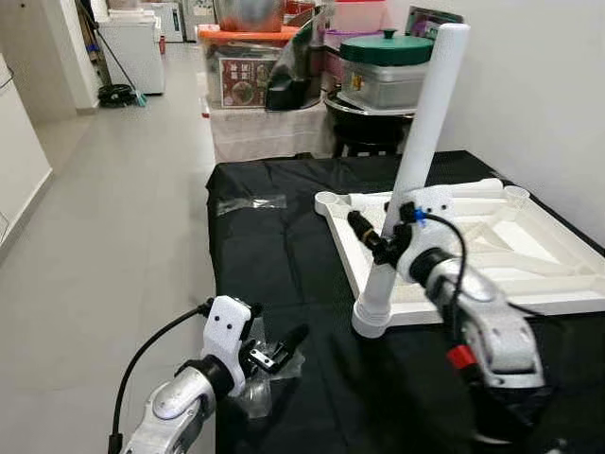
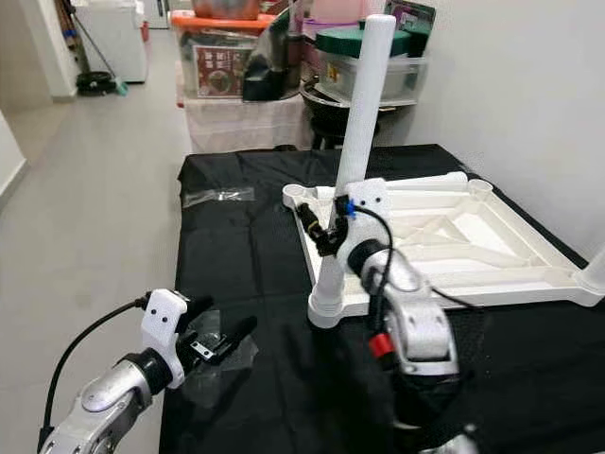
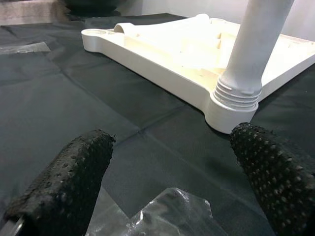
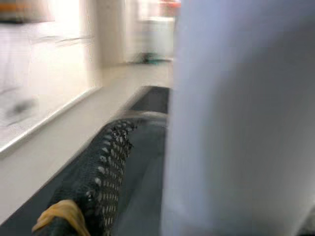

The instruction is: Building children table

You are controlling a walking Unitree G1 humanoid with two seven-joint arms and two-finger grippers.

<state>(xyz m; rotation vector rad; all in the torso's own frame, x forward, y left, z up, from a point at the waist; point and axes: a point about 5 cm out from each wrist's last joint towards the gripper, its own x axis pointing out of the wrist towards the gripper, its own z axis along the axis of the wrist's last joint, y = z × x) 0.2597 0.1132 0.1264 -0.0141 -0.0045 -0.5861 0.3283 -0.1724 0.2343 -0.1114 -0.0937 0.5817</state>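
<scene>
White plastic children's tabletop [image 1: 529, 255] lies upside down on the black-cloth-covered surface [image 1: 284, 255], ribbed underside facing up, leg sockets at its corners. A long white cylindrical plastic table leg [image 1: 421, 151] stands in the near-left corner socket [image 1: 371, 320], leaning slightly off vertical, threaded collar visible at its base in the left wrist view.

Right end effector [image 1: 378, 244] is on the lower part of the leg, black fingers [image 1: 364, 230] open around the tube (right wrist view is blurred, one finger alongside the white leg). Silver right arm [image 1: 492, 331] reaches in from the near edge of the surface.

Left end effector [image 1: 279, 352] sits low over the near-left part of the surface, fingers spread wide and holding nothing, pointing toward the leg's base. A crumpled clear plastic wrapper [image 1: 260, 378] lies just under and beside it. A second flat clear plastic strip [image 1: 250, 203] lies on the cloth farther back.

Behind the surface: stacked storage boxes [image 1: 248, 71] and a grey container with green lid [image 1: 386, 71]. Grey tiled floor [image 1: 104, 236] to the left.
</scene>
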